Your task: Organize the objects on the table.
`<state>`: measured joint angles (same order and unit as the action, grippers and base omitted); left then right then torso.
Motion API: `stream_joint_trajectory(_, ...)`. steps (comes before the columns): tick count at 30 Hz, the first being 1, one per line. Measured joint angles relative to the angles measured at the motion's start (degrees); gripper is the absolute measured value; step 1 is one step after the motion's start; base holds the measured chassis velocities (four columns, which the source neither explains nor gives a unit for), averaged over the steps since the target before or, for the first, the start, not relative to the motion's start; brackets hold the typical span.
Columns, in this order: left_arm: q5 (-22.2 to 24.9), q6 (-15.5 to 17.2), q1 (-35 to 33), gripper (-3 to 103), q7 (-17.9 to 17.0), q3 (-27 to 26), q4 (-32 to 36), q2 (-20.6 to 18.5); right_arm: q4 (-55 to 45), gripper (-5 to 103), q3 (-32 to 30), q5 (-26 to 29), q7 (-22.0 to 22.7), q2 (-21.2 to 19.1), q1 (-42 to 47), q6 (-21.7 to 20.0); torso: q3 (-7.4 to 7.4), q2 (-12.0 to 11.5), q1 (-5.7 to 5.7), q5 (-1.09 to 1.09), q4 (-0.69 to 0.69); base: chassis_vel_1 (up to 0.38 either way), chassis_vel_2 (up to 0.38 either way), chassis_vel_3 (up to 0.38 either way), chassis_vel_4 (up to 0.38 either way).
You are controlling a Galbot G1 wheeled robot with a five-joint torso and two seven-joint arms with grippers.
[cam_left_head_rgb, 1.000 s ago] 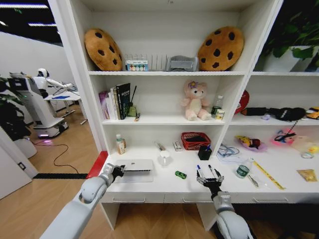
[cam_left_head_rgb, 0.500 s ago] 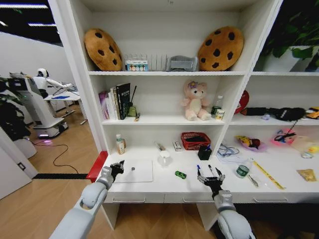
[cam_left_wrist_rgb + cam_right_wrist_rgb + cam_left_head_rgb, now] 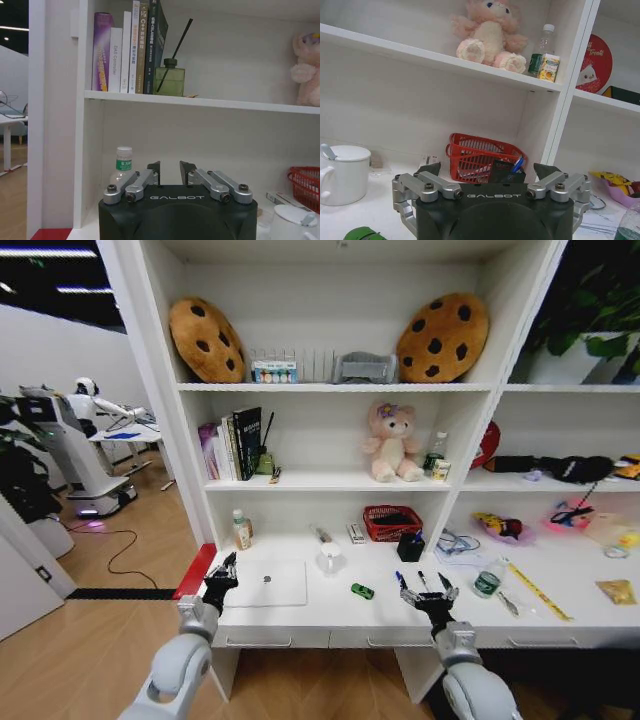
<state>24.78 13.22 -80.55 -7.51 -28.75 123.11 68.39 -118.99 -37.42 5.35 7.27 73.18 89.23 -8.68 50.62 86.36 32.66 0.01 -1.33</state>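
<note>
On the long white surface [image 3: 330, 625], the two slim white pens [image 3: 412, 582] lay pointing away, just ahead of the empty, wide-open right tool [image 3: 428, 591], while the nearly closed left tool [image 3: 222, 570] sat beside the flat silver laptop [image 3: 268, 583].

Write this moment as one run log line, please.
left gripper: nearly closed, left of closed laptop | right gripper: open, near pens
</note>
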Motion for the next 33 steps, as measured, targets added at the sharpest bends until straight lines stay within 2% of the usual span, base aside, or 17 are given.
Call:
stream_joint_trajectory(1,0.0,0.0,0.0,20,0.0,0.0,0.0,0.0,0.0,100,0.0,0.0,0.0,0.0,0.0,0.0,0.00,0.0,0.00,0.00,0.00,0.000,0.000,0.000,0.000)
stream_joint_trajectory(3,0.6,1.6,-2.3,31,-0.1,-1.0,4.1,-0.6,-1.0,100,-0.3,0.4,0.1,-0.4,0.8,-0.1,0.00,0.0,0.00,0.00,-0.01,0.000,0.000,0.000,0.000)
stream_joint_trajectory(4,0.6,1.6,-2.3,31,-0.1,-1.0,4.1,-0.6,-1.0,100,-0.3,0.4,0.1,-0.4,0.8,-0.1,0.00,0.0,0.00,0.00,-0.01,0.000,0.000,0.000,0.000)
stream_joint_trajectory(8,0.3,2.6,-4.6,53,-0.6,-3.1,7.0,-0.5,-1.8,100,-0.6,0.8,0.1,-0.6,1.2,-0.2,0.00,0.0,0.00,-0.01,0.00,0.000,0.000,0.000,0.000)
stream_joint_trajectory(11,0.1,2.8,-5.0,53,-1.1,-3.5,7.7,-0.5,-2.0,100,-0.6,0.8,0.1,-0.6,1.2,-0.2,0.00,0.0,0.00,-0.01,0.00,0.000,0.000,0.000,0.000)
stream_joint_trajectory(12,0.1,3.2,-5.6,59,-1.8,-3.7,8.5,-0.5,-2.2,100,-0.6,0.8,0.1,-0.6,1.3,-0.2,0.00,0.0,0.00,-0.01,-0.01,0.000,0.000,0.000,0.000)
stream_joint_trajectory(13,0.0,3.5,-6.4,70,-2.1,-3.9,9.3,-0.4,-2.4,100,-0.6,0.8,0.2,-0.5,1.3,-0.2,0.00,0.0,0.00,-0.01,0.00,0.000,0.000,0.000,0.000)
stream_joint_trajectory(15,-0.1,3.6,-6.9,70,-2.3,-4.1,9.8,-0.3,-2.7,100,-0.6,0.9,0.1,-0.5,1.5,-0.2,0.00,0.0,0.00,0.00,0.00,0.000,0.000,0.000,0.000)
stream_joint_trajectory(17,-0.7,3.9,-8.0,81,-2.7,-4.3,10.9,-0.1,-3.2,100,-0.9,0.9,0.2,-0.4,1.8,-0.1,0.00,0.0,0.00,-0.01,0.00,0.000,0.000,0.000,0.000)
stream_joint_trajectory(18,-0.7,3.9,-8.0,81,-2.7,-4.3,10.9,-0.1,-3.2,100,-0.9,0.9,0.2,-0.4,1.8,-0.1,0.00,0.0,0.00,-0.01,0.00,0.000,0.000,0.000,0.000)
stream_joint_trajectory(21,-1.4,4.1,-8.6,96,-3.4,-4.3,11.4,-0.1,-3.8,100,-1.2,0.9,0.2,-0.2,2.3,0.0,0.00,0.0,0.00,-0.01,0.00,0.000,0.000,0.000,0.000)
stream_joint_trajectory(25,-1.5,4.2,-8.6,100,-3.4,-4.3,11.4,-0.1,-4.5,100,-1.2,1.4,0.3,-0.1,2.5,0.1,0.00,0.0,0.00,-0.01,0.00,0.000,0.000,0.000,0.000)
stream_joint_trajectory(33,-1.5,4.2,-8.5,100,-3.4,-4.3,11.4,-0.1,-7.0,100,-1.1,3.6,0.4,-0.8,3.1,-1.2,0.00,0.0,0.00,-0.01,0.00,0.000,0.000,0.000,0.000)
